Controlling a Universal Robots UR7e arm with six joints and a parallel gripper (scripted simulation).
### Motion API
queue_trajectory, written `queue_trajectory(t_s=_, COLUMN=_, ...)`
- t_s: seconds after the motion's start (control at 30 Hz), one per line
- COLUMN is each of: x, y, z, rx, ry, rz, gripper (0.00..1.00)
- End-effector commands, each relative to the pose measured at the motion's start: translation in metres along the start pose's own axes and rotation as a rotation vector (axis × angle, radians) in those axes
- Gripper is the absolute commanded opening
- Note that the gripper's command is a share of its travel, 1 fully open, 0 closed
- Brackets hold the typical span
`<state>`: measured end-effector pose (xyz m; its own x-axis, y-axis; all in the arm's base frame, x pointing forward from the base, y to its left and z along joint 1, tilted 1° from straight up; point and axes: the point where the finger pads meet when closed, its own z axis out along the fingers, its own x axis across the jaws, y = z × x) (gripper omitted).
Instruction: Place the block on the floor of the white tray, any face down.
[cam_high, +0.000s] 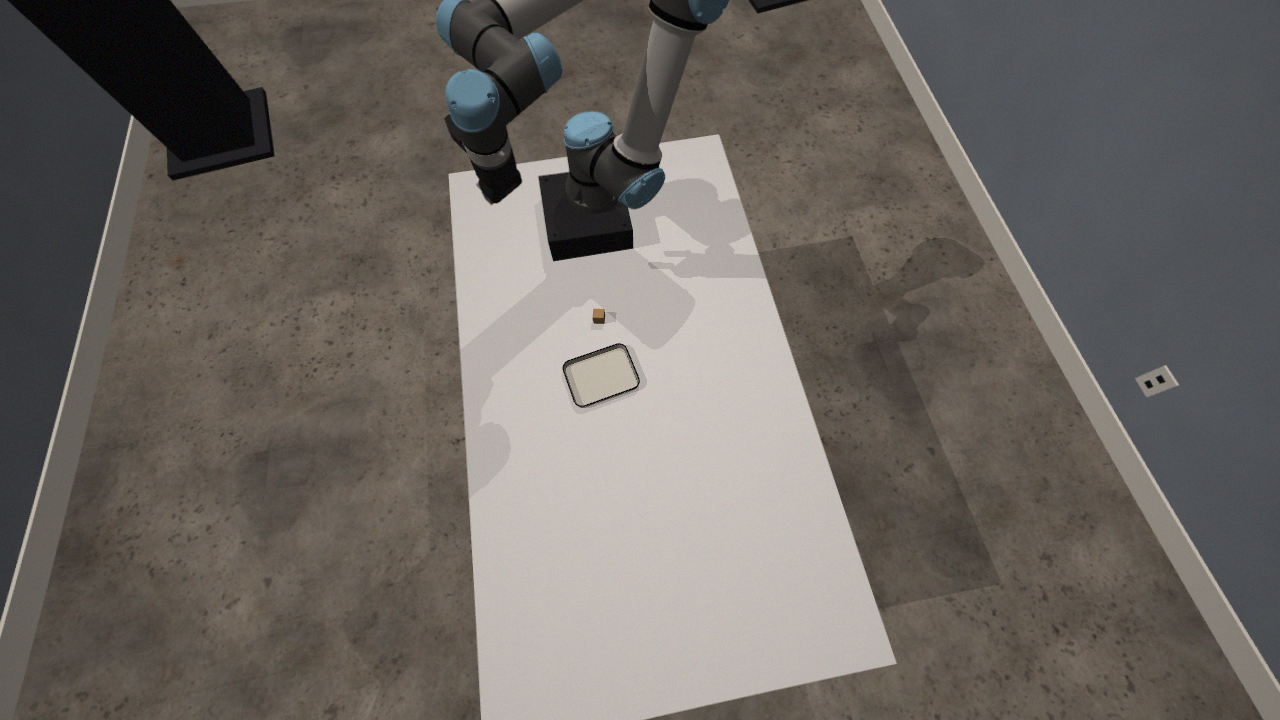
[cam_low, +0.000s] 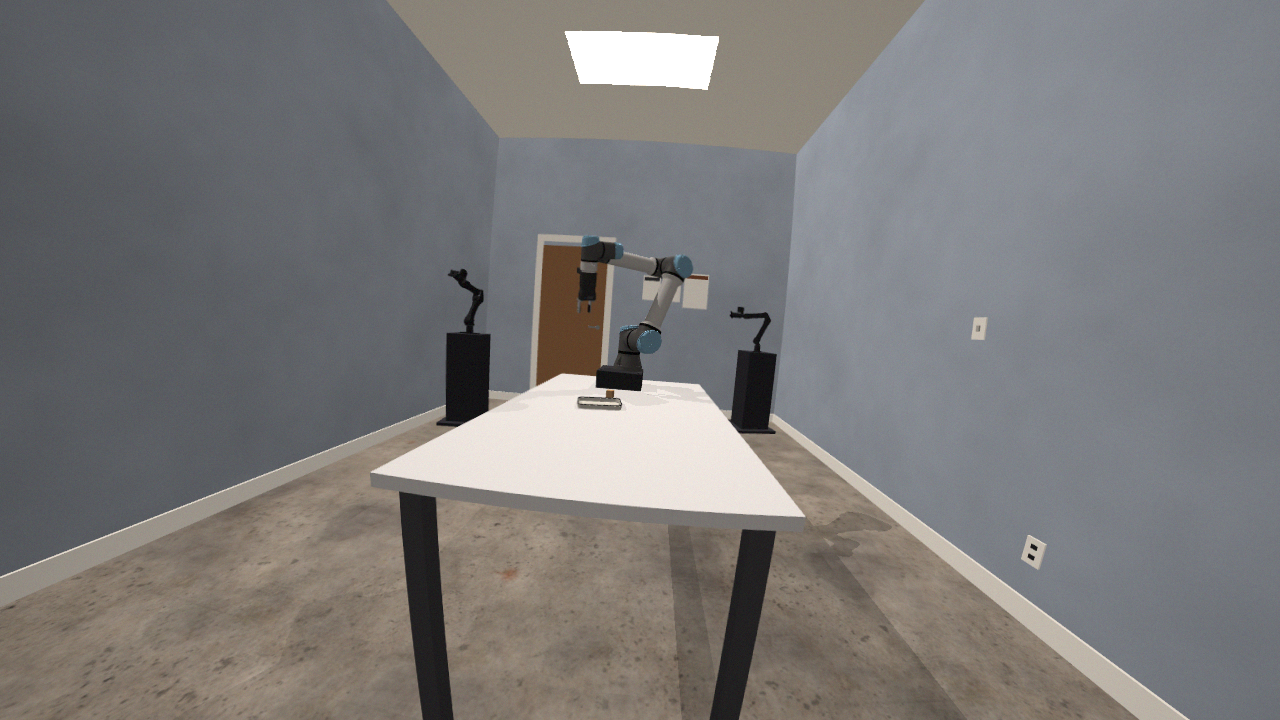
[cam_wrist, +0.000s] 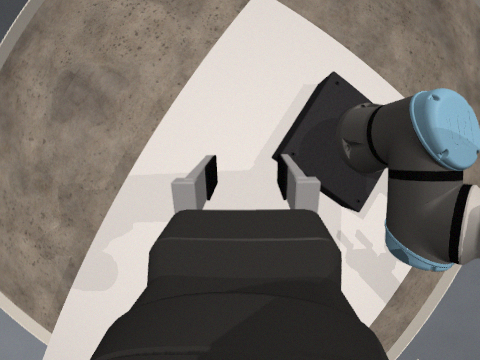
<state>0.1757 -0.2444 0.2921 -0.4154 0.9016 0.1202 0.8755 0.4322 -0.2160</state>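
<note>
Top: block (cam_high: 598, 315) sits on the table (cam_high: 680, 537) just beyond the white tray (cam_high: 602, 375), not touching it, tray floor bare; gripper (cam_high: 494, 195) is high over the far-left table corner, beside the base (cam_high: 619, 241).

Exterior: arm folded up, gripper pointing down, well above everything.

Wrist: jaws nearly fully open, holding nothing; block not in view.
</note>
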Motion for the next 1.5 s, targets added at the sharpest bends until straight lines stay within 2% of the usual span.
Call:
queue_trajectory(t_s=0.0, x=-0.023, y=0.038, z=0.035, rx=-0.023, ry=-0.024, rz=-0.093, gripper=0.92)
queue_trajectory(t_s=0.03, x=-0.026, y=0.046, z=0.043, rx=-0.029, ry=-0.03, rz=-0.115, gripper=0.92)
queue_trajectory(t_s=0.1, x=-0.026, y=0.046, z=0.043, rx=-0.029, ry=-0.03, rz=-0.115, gripper=0.92)
queue_trajectory(t_s=0.17, x=-0.034, y=0.066, z=0.06, rx=-0.041, ry=-0.044, rz=-0.162, gripper=0.92)
queue_trajectory(t_s=0.27, x=-0.037, y=0.077, z=0.07, rx=-0.047, ry=-0.052, rz=-0.188, gripper=0.92)
queue_trajectory(t_s=0.37, x=-0.041, y=0.1, z=0.09, rx=-0.061, ry=-0.067, rz=-0.243, gripper=0.92)
queue_trajectory(t_s=0.43, x=-0.041, y=0.1, z=0.09, rx=-0.061, ry=-0.067, rz=-0.243, gripper=0.92)
queue_trajectory(t_s=0.53, x=-0.042, y=0.124, z=0.111, rx=-0.076, ry=-0.083, rz=-0.302, gripper=0.92)
queue_trajectory(t_s=0.57, x=-0.042, y=0.124, z=0.111, rx=-0.076, ry=-0.083, rz=-0.302, gripper=0.92)
queue_trajectory(t_s=0.6, x=-0.042, y=0.137, z=0.122, rx=-0.083, ry=-0.091, rz=-0.332, gripper=0.92)
queue_trajectory(t_s=0.67, x=-0.042, y=0.137, z=0.122, rx=-0.083, ry=-0.091, rz=-0.332, gripper=0.92)
queue_trajectory(t_s=0.77, x=-0.038, y=0.16, z=0.144, rx=-0.098, ry=-0.107, rz=-0.392, gripper=0.92)
queue_trajectory(t_s=0.83, x=-0.038, y=0.16, z=0.144, rx=-0.098, ry=-0.107, rz=-0.392, gripper=0.92)
queue_trajectory(t_s=0.93, x=-0.032, y=0.182, z=0.164, rx=-0.113, ry=-0.121, rz=-0.451, gripper=0.92)
queue_trajectory(t_s=1.0, x=-0.032, y=0.182, z=0.164, rx=-0.113, ry=-0.121, rz=-0.451, gripper=0.92)
queue_trajectory(t_s=1.03, x=-0.028, y=0.193, z=0.174, rx=-0.12, ry=-0.128, rz=-0.48, gripper=0.92)
queue_trajectory(t_s=1.07, x=-0.028, y=0.193, z=0.174, rx=-0.12, ry=-0.128, rz=-0.48, gripper=0.92)
queue_trajectory(t_s=1.17, x=-0.019, y=0.211, z=0.192, rx=-0.134, ry=-0.142, rz=-0.534, gripper=0.92)
queue_trajectory(t_s=1.23, x=-0.019, y=0.211, z=0.192, rx=-0.134, ry=-0.142, rz=-0.534, gripper=0.92)
queue_trajectory(t_s=1.27, x=-0.014, y=0.22, z=0.2, rx=-0.14, ry=-0.148, rz=-0.56, gripper=0.92)
queue_trajectory(t_s=1.47, x=0.002, y=0.24, z=0.221, rx=-0.157, ry=-0.163, rz=-0.627, gripper=0.92)
